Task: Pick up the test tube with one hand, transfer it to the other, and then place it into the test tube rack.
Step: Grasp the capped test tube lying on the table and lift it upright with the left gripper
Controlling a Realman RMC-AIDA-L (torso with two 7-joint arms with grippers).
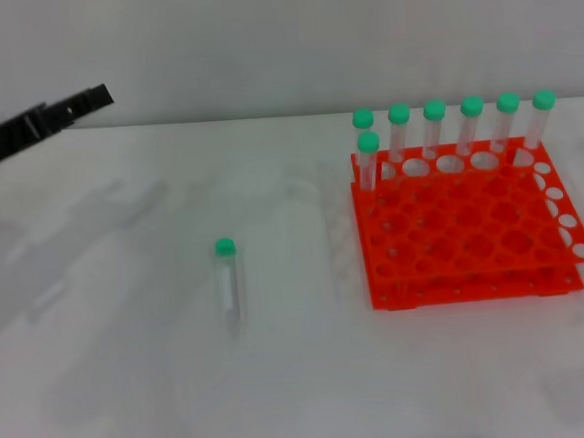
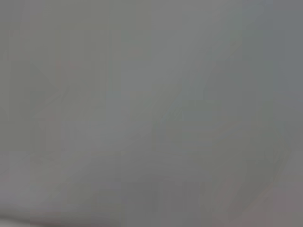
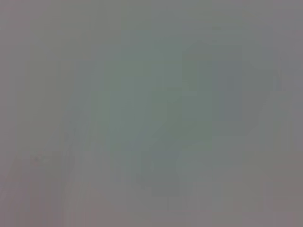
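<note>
The test tube (image 1: 227, 280), clear with a green cap (image 1: 225, 247), lies flat on the white table (image 1: 134, 390) left of centre, cap pointing away from me. The orange-red test tube rack (image 1: 468, 229) stands at the right, holding several upright green-capped tubes (image 1: 436, 129) along its back rows. My left gripper (image 1: 98, 96) reaches in from the far left edge, high above the table, well away from the lying tube and holding nothing. My right gripper is out of view. Both wrist views show only a plain grey surface.
A pale wall (image 1: 279, 39) runs behind the table's back edge. The rack's front rows of holes (image 1: 454, 248) hold no tubes. Bare table lies between the lying tube and the rack.
</note>
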